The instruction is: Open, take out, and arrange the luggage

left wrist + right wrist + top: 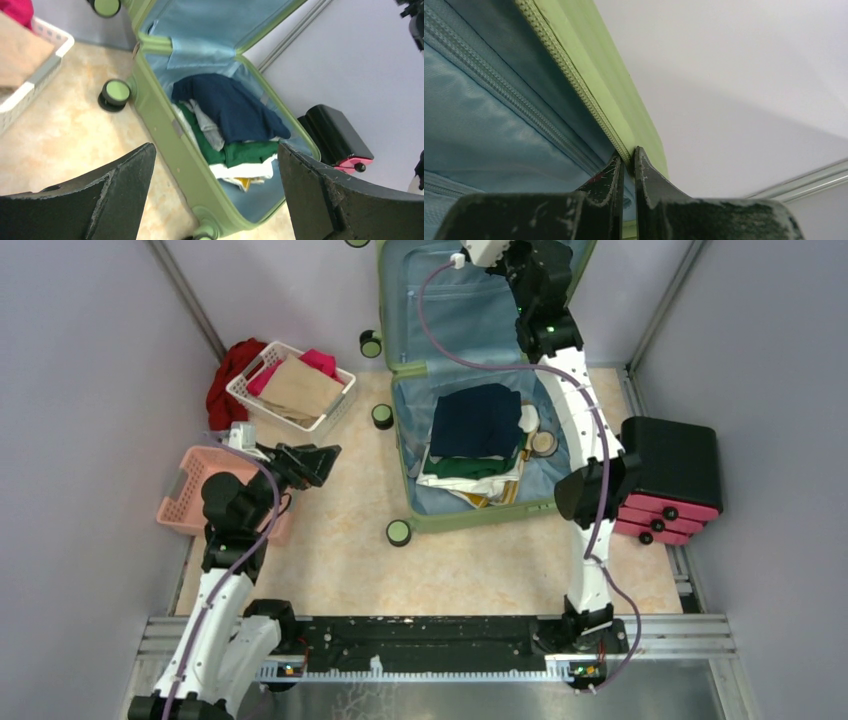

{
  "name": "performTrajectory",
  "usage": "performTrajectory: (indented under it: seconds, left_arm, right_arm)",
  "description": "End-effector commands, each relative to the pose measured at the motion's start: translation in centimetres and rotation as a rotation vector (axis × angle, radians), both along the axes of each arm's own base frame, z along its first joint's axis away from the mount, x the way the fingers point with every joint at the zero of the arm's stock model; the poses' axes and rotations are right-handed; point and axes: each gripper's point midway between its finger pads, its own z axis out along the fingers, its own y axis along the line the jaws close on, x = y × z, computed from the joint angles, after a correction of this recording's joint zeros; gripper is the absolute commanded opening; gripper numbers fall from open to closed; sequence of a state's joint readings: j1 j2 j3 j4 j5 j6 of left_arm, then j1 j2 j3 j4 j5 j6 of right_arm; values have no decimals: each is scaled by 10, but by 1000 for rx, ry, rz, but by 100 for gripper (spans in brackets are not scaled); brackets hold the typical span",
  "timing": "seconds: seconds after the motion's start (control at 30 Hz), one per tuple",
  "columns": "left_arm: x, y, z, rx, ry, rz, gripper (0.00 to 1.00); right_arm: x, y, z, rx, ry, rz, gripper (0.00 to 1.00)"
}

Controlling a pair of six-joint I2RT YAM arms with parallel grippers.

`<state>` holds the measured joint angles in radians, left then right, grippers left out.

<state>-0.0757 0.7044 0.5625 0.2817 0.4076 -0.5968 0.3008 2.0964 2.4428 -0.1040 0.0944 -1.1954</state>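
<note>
Luggage [412, 420] lies wide open on the floor at the far middle, its base flat and its lid tipped up towards the far wall. The view from above shows the whole layout: wheels [382, 416] along the left end, so the long axis runs left to right, with the hinge on the far side and the open mouth facing up. The right wrist view gets what that one misses: the right gripper [629, 155] is pinched almost closed on the lid's green zipped rim [594, 90], with blue lining to its left. The left wrist view looks into the base [165, 130], where a navy garment [230, 107] sits on top of a green garment [250, 152] and pale ones. The left gripper [215, 150] is spread wide with nothing in it, hanging over the floor near left, just beside a pink basket [185, 495]. A white basket [245, 390] of clothes stands far left, and black-and-pink cases [670, 465] stand to the right. The floor [330, 560] is beige and marbled, boxed in by plain grey walls [90, 360].
</note>
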Motion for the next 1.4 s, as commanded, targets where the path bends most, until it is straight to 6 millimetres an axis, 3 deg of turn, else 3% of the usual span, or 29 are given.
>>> performTrajectory:
  seconds: [0.0, 0.43, 0.77, 1.2, 1.37]
  left_arm:
    - [-9, 4, -38, 24, 107, 16, 97]
    - [-25, 8, -55, -2, 159, 38, 98]
    - [-32, 14, -59, -13, 175, 74, 99]
    - [-34, 17, -51, -24, 156, 90, 99]
    - [-37, 18, -54, -16, 178, 96, 99]
  right_arm:
    - [15, -16, -15, 60, 6, -89, 0]
    - [42, -25, -19, 104, -122, -103, 0]
    - [55, -26, -18, 126, -193, -78, 7]
    - [55, -27, -16, 155, -207, -30, 34]
    - [43, -28, -6, 173, -203, -16, 36]
